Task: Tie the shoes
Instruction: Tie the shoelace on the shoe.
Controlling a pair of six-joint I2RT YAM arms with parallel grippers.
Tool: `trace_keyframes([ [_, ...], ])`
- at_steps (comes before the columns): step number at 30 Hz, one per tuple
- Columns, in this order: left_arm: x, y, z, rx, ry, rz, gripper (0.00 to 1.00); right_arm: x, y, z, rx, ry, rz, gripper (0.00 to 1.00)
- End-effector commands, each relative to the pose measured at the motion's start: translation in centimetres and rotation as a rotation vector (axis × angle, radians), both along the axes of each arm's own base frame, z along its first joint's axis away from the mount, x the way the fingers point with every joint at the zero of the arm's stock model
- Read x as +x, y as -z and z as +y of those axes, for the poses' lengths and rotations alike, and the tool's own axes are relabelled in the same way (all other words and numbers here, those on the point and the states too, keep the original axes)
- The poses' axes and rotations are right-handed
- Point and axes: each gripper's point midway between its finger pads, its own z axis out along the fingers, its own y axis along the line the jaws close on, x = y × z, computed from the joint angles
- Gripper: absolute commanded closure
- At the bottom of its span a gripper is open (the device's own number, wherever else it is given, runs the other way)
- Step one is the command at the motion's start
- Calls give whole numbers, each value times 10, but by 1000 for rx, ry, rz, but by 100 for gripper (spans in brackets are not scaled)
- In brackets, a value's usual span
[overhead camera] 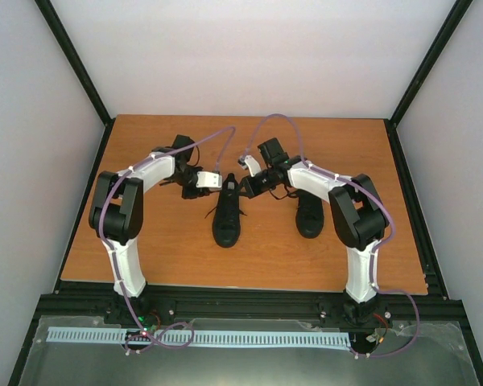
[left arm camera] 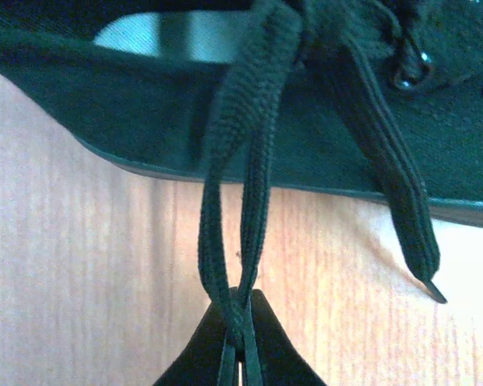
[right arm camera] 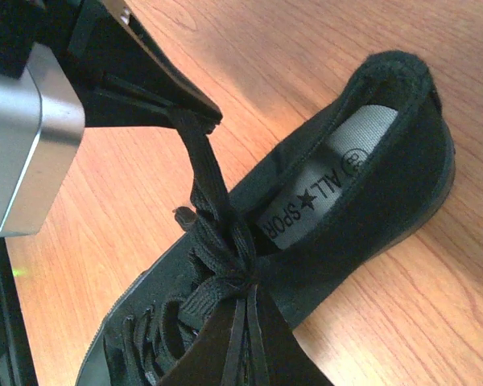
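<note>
Centre: matt black canvas low-top sneaker (overhead camera: 227, 219); to your right, its all-black twin sneaker (overhead camera: 310, 215). The thin black ribbed lace (left arm camera: 245, 161) matches the canvas. The pale grey insole (right arm camera: 338, 173) bears black lettering and a star. The flat table top (overhead camera: 185, 253) is orange-brown wood grain. Your left arm (overhead camera: 127, 265) and right arm (overhead camera: 361, 269) are white with black joints, and the looping cable (overhead camera: 283, 119) is violet.

Your left arm (overhead camera: 125, 209) rises from its base, folds at the elbow and reaches inward. Your right arm (overhead camera: 354, 213) mirrors it, so the two wrists nearly meet tip to tip. Your left gripper (overhead camera: 212, 182) is clamped tight, with a lace loop (left arm camera: 233, 201) pinched right at its fingertips and running straight out ahead of them. Your right gripper (overhead camera: 241, 187) is closed too, its tips pinching the lace crossing (right arm camera: 237, 277), with the left gripper just ahead and to its left
</note>
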Motion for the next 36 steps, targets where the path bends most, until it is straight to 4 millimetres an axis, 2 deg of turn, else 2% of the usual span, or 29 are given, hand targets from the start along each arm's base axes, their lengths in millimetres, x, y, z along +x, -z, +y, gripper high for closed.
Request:
trace_keyframes([
  [1,-2,-4,11,13,-43,-9,99,1,-14,-2,-27,8,-51,97],
  [5,-12,2,19,34,-50,18,99,-2,-13,0,-36,0,-54,97],
  [12,-30,-2,19,16,-44,37,99,-6,-23,16,4,-37,-62,97],
  [14,-34,-5,18,3,-39,38,80,-6,-21,18,-2,-45,-62,97],
  [16,-35,-18,14,-25,-34,36,63,-9,-19,21,-10,-64,-60,97],
  [18,-35,-36,9,-56,-32,33,57,-10,-20,24,-8,-81,-63,97],
  [21,-30,-63,3,-96,-30,9,52,-12,-21,25,0,-113,-74,97],
  [23,-30,-73,-1,-118,-16,-15,49,-15,-23,26,2,-141,-78,97],
  [29,-39,-77,-29,-149,61,-22,47,-20,-22,28,4,-208,-73,97],
  [33,-33,-79,-32,-152,50,-8,47,-24,-21,25,-13,-232,-71,97],
  [36,-39,-82,-34,-177,66,-8,46,-27,-19,25,-12,-248,-63,97],
])
